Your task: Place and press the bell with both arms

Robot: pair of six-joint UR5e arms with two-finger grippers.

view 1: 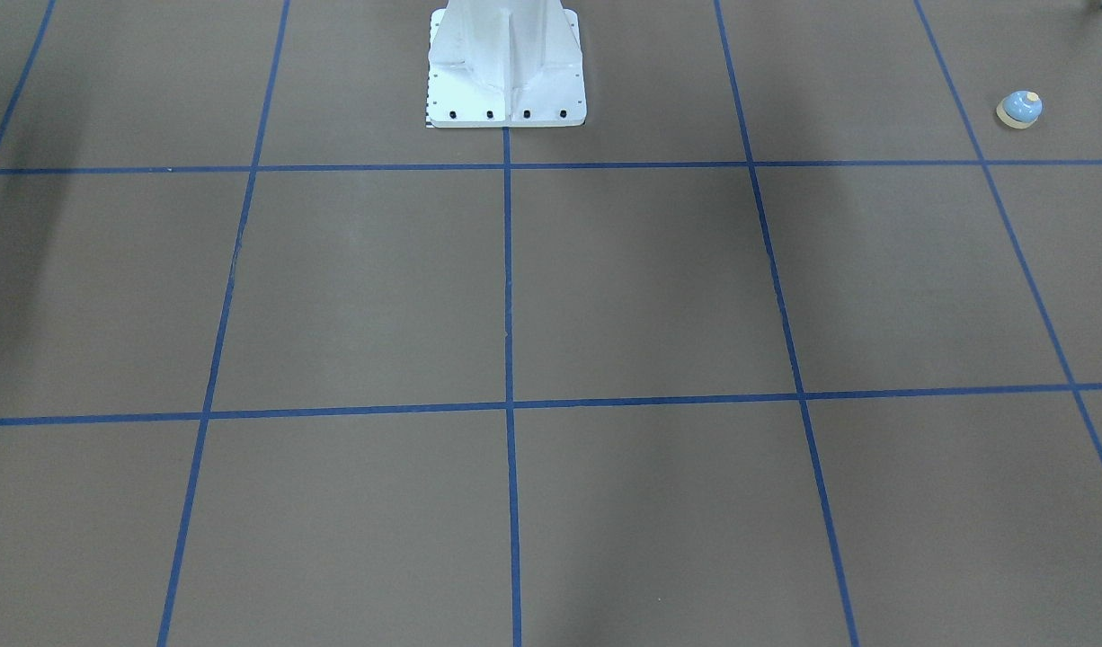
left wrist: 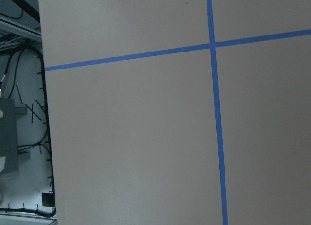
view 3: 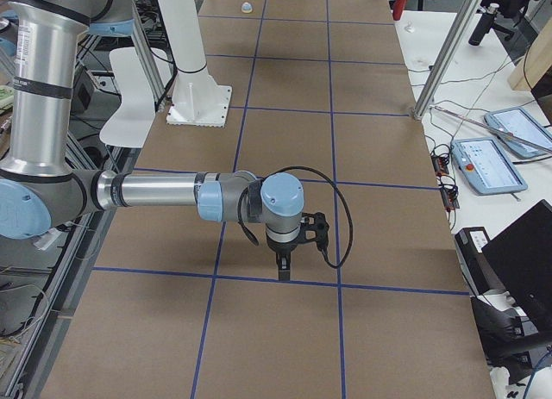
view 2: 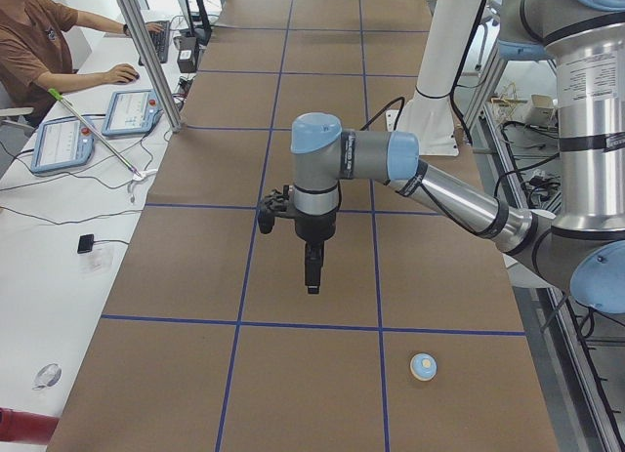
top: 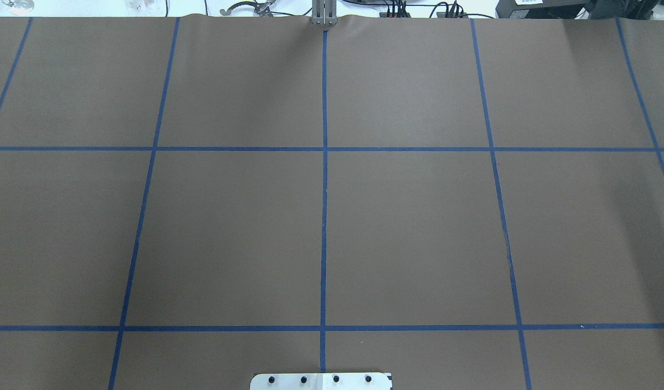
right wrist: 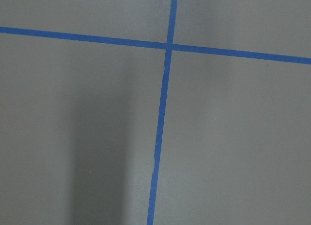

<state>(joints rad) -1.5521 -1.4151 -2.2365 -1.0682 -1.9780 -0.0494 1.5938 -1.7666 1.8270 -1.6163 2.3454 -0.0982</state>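
Sitting upright on the brown table (view 1: pixel 641 288), the bell (view 1: pixel 1019 109) is resting near the robot's left end, on the robot's side, well apart from both grippers. The left gripper (view 2: pixel 312 276) is hanging fingers-down above the table, and the right gripper (view 3: pixel 283 270) is doing likewise near a blue tape line (view 3: pixel 388 289). Only the side views are showing the claws, so I cannot tell whether either is wide or narrow.

There was one small light-blue round bell (view 1: pixel 1020 109) with a cream button. There were two grey and silver robot arms, a left arm (view 2: pixel 459 195) and a right arm (view 3: pixel 155 192). There was one white metal stand (view 1: pixel 506 81) and one person in a brown shirt (view 2: pixel 34 37).
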